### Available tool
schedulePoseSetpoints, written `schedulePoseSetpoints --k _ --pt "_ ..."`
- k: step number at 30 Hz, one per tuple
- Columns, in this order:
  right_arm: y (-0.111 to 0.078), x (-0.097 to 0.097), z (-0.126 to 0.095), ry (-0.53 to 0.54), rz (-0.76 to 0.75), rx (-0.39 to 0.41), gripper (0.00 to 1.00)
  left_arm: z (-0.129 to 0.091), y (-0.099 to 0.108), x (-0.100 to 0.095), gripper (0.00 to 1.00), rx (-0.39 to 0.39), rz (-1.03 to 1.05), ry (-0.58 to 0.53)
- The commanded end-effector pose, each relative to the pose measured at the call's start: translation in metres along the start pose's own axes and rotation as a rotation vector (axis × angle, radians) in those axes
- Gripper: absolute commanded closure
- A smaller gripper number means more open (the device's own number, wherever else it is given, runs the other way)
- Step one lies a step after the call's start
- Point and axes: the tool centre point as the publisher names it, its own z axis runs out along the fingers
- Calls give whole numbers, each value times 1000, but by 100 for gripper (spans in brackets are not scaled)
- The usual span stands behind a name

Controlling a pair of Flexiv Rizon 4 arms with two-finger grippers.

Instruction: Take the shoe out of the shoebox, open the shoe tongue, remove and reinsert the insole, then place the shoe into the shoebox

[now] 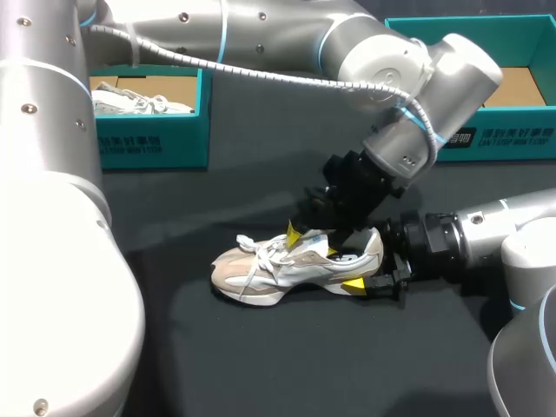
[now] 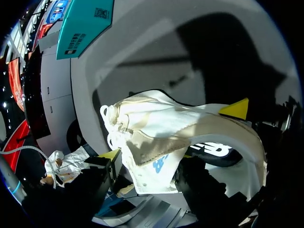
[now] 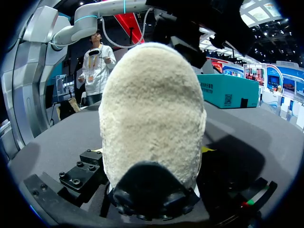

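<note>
A white and beige sneaker [image 1: 261, 269] lies on its sole on the black table, toe pointing left. My right gripper [image 1: 369, 265] comes in from the right and is shut on the shoe's fuzzy heel [image 3: 152, 109], one yellow tip on each side. My left gripper [image 1: 306, 236] reaches down from above onto the shoe's opening. In the left wrist view the white tongue [image 2: 152, 161] with a blue mark lies between its open fingers [image 2: 110, 154], close to both. The right gripper's yellow tip [image 2: 235, 109] shows against the shoe's side.
A teal shoebox [image 1: 152, 139] at the back left holds another white shoe [image 1: 139, 102]. A second teal box [image 1: 486, 139] stands at the back right with its brown floor showing. My left arm [image 1: 287, 43] spans across the table's back.
</note>
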Motion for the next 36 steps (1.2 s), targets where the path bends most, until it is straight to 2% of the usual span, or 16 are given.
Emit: schedulePoseSetpoints --k 1,2,4,12,14,19,20,25,30,36 --pt "1 0 1 -1 0 4 100 -1 12 -3 42 41 -71 -1" --pt "1 0 1 -1 0 4 100 -2 13 -4 49 52 -68 -2" --pt "1 0 1 -1 0 4 100 -4 16 -5 55 65 -59 -3" --pt "1 0 1 -1 0 4 100 -6 20 -11 58 102 -46 -3" --pt "1 0 1 -1 0 4 100 -7 19 -14 63 105 -46 0" --pt "1 0 1 -1 0 4 100 -8 17 -23 96 115 -53 21" --pt "1 0 1 -1 0 4 100 -8 17 -25 99 117 -55 27" --pt "1 0 1 -1 0 4 100 -7 18 -38 100 113 -98 85" --pt "1 0 1 -1 0 4 100 -5 18 -54 100 113 -147 191" --pt "1 0 1 -1 0 4 100 2 14 -71 100 75 -217 311"
